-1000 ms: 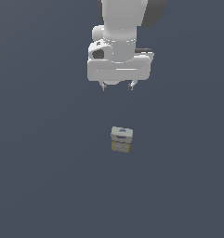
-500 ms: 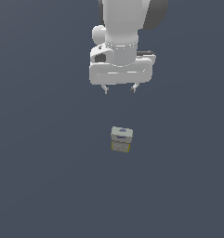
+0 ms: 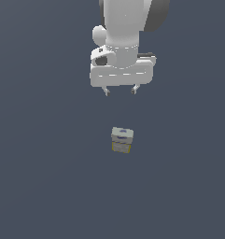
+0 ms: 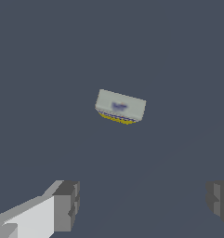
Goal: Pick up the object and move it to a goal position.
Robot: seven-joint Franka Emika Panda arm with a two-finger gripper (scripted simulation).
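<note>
A white robot arm hangs above a plain grey counter, its fingers (image 3: 120, 91) spread apart and empty. The object (image 3: 122, 140), a small pale block, sits well apart from them. A skewed descent could knock it aside.
</note>
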